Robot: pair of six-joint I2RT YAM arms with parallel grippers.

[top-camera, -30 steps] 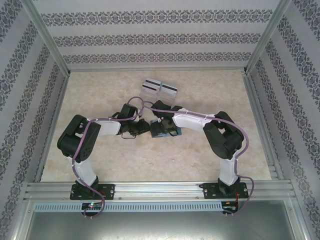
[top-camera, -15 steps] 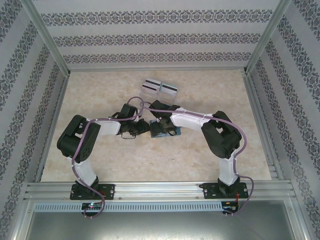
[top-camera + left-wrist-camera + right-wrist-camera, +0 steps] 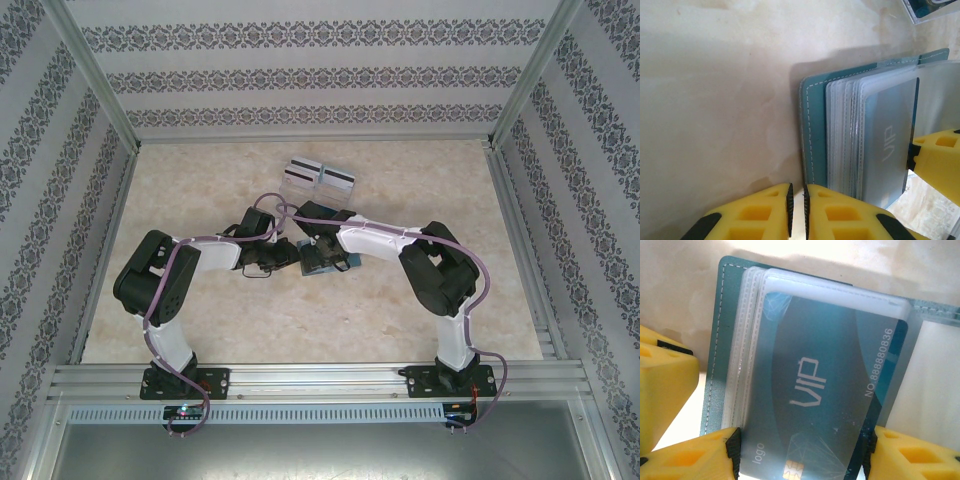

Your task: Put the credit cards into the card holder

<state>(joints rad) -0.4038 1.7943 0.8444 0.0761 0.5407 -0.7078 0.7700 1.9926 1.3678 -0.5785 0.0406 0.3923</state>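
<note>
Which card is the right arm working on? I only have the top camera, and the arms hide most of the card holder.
Observer: A blue card printed VIP, lying face up among the clear sleeves of the open card holder.
Operator: Is it gripped?
Observer: The right gripper has one finger on each side of the card's chip end. I cannot tell whether they press it.
Operator: And the other arm?
Observer: The left gripper is nearly closed beside the holder's teal edge.
</note>
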